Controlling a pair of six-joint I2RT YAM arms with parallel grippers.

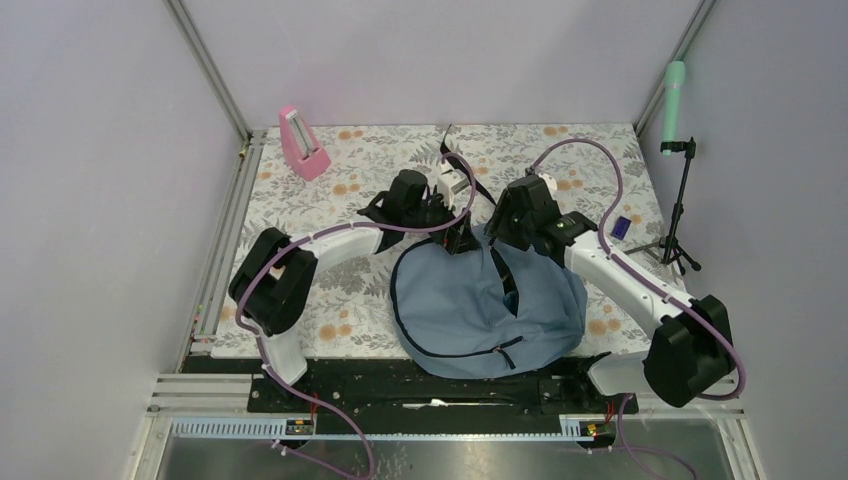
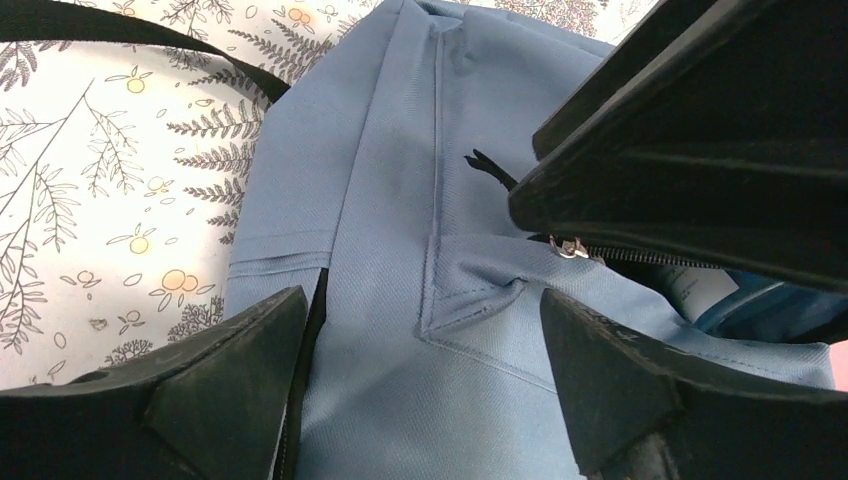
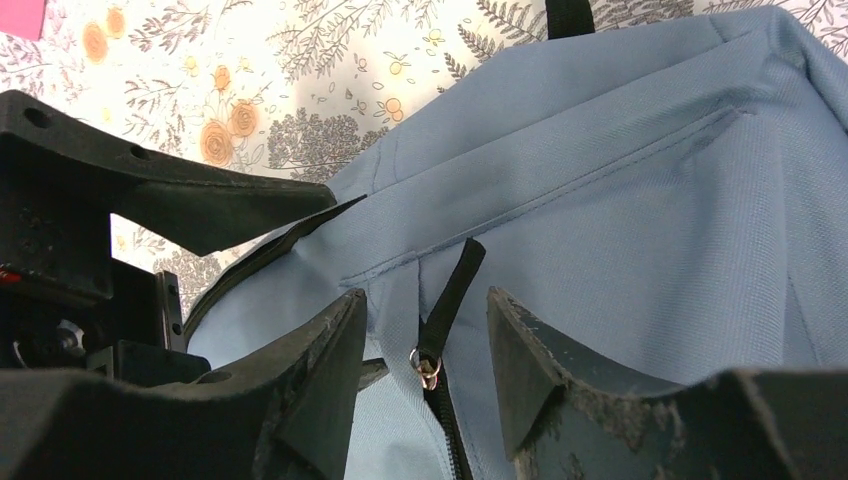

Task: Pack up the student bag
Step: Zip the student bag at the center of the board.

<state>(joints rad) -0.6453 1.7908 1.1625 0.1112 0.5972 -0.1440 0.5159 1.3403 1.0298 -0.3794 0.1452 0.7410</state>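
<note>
- Top: I'm seeing bag (image 1: 480, 310) lying near table's (image 1: 300, 200) front edge.
- Left wrist: left gripper (image 2: 420, 310) hovering spread over bag; zipper (image 2: 640, 256) gaping.
- Right wrist: right gripper (image 3: 425, 305) straddling pull (image 3: 452, 285), jaws apart, not pinching; I'm judging zipping-up remains.

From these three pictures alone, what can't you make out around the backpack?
- Inside the student bag: top view shows only a dark slit; left wrist view shows a bluish sliver behind the zipper, blocked by the right gripper and the frame edge.
- Small dark blue object: top view, too small to name.
- Black strap: left wrist view, far end cut off at the left edge.
</note>
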